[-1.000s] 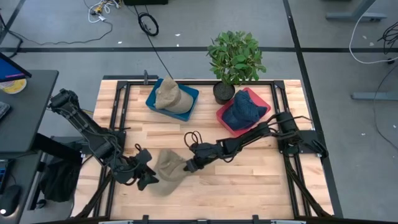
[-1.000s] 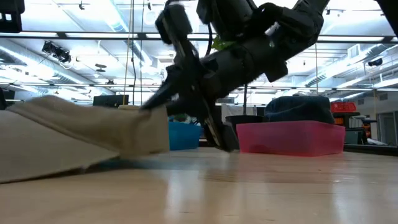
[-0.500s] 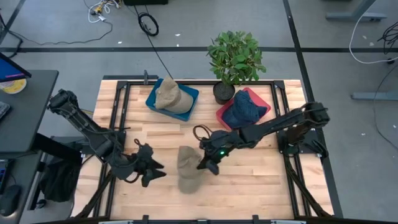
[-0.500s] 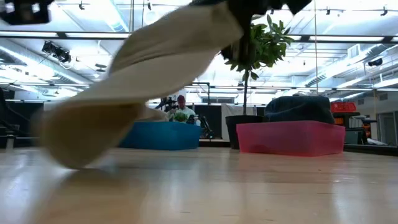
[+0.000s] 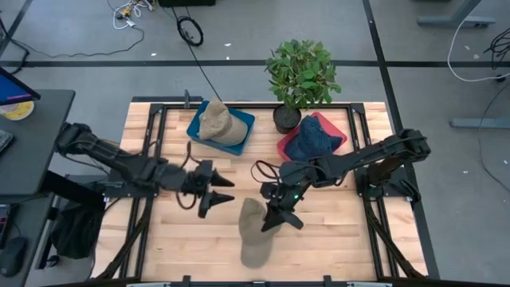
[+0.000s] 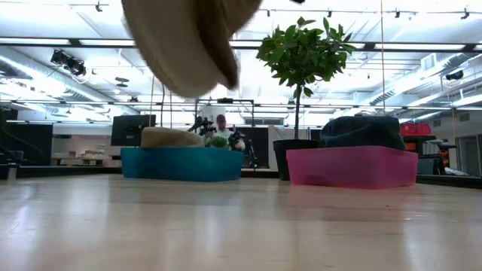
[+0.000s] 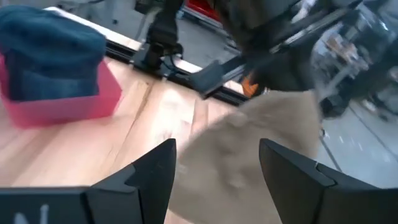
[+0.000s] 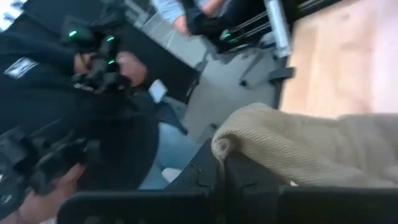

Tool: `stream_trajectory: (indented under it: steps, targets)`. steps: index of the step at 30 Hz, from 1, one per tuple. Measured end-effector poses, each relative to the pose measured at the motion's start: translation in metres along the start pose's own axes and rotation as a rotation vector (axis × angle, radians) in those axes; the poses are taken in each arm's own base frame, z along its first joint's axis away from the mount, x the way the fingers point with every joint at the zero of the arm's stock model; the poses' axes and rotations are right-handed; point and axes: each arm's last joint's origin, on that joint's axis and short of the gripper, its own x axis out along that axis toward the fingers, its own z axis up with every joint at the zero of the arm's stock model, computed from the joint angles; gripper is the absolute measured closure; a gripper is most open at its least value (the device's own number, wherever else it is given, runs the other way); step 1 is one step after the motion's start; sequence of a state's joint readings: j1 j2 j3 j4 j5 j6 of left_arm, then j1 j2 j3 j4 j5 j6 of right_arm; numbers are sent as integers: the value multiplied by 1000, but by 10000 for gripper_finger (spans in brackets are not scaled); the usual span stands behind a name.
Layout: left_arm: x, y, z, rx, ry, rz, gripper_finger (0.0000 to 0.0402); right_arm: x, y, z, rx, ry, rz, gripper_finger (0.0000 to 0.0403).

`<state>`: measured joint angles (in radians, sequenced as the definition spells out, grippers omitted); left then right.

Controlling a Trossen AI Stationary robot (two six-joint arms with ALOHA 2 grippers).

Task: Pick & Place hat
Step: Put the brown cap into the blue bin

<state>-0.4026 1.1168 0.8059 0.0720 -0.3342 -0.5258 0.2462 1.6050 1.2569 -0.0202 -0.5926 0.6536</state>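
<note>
Right gripper clamps the tan hat, lifted clear above bare table near the front edge. Left gripper gapes, empty, just left.

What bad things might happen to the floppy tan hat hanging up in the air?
The right end effector pinches only the edge of the tan hat, so it might slip and drop. It hangs well clear of the table. The open left end effector sits close and might get bumped.
</note>
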Motion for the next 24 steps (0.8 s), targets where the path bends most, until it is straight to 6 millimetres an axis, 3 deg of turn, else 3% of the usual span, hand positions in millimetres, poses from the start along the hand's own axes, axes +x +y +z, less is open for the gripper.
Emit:
stream_trajectory:
  steps: [9, 16, 24]
  targets:
    - [11, 35, 28, 94, 12, -198, 168, 0, 34, 16, -39, 12, 132, 403]
    - [24, 61, 40, 0, 50, -376, 168, 1, 47, 18, -42, 10, 160, 403]
    - [48, 64, 41, -146, 72, -625, 168, -3, 58, 29, -73, -43, 161, 403]
